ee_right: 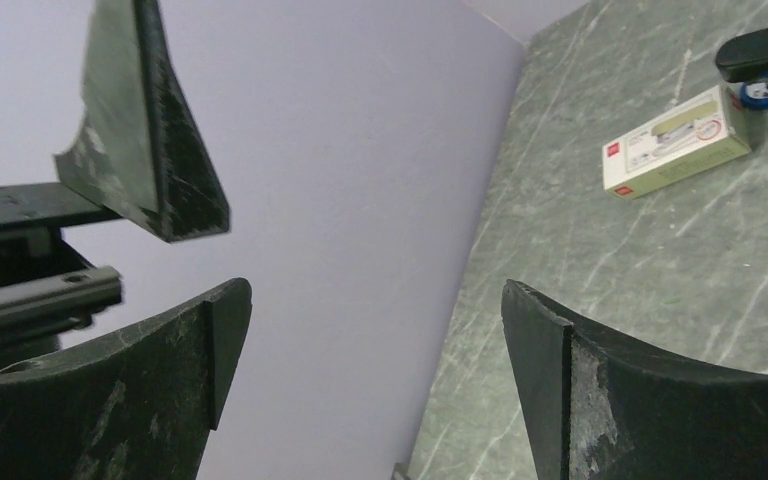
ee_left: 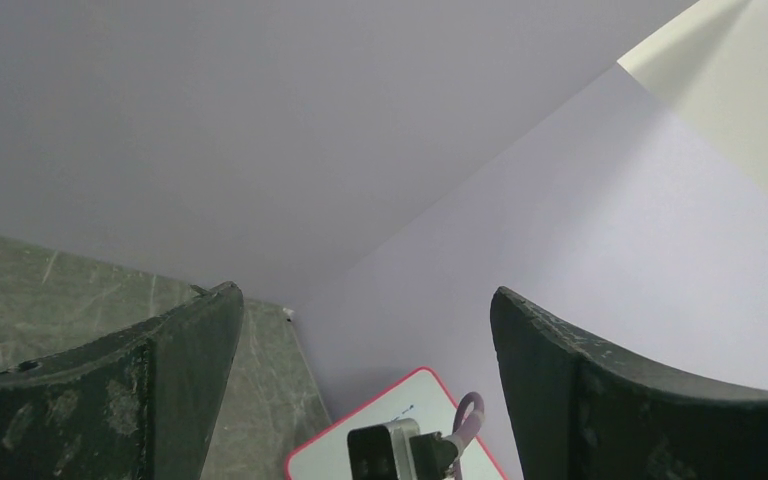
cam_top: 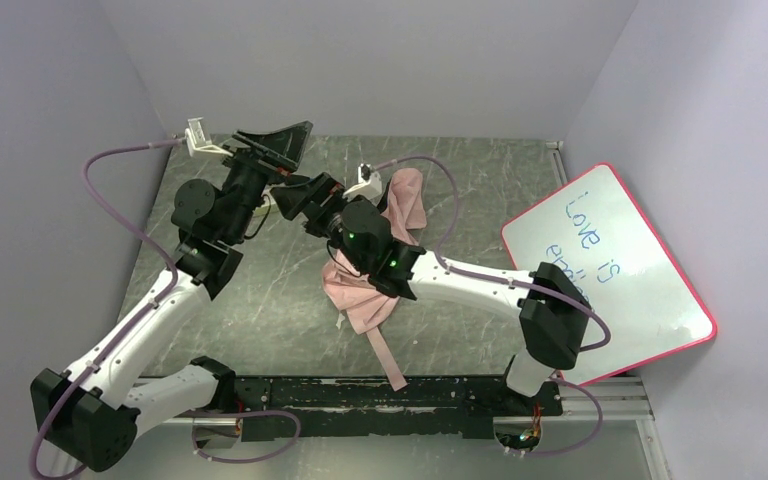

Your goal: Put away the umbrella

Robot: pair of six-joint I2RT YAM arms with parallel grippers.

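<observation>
Left fingers: the left gripper [ee_left: 365,300] stands wide with nothing between the pads; through the gap its wrist view shows mostly bare wall, with a corner of the whiteboard and a small camera below.
Right fingers: the right gripper [ee_right: 375,300] is also spread wide and holds nothing; wall and a strip of table show through the gap.
Gripper positions: both are raised off the table [cam_top: 260,300] near its far left, close together and facing each other. One left finger shows in the right wrist view.
Umbrella: the umbrella [cam_top: 358,295] lies on the table near the middle as a crumpled heap of pale pink fabric, partly hidden under the right forearm. Neither gripper touches it.
Strap: the strap [cam_top: 388,352] trails from the heap toward the near edge.
Shaft and handle: not visible from above, so I cannot tell how far it is collapsed.
Other items: a whiteboard [cam_top: 620,290] leans at the right; a small box [ee_right: 675,140] and a blue stapler [ee_right: 765,55] sit on the table in the right wrist view.
Done: judging by the loose fabric, nothing is visibly finished.
Left: gathering the canopy, wrapping the strap and stowing it; no storage place is evident.
</observation>
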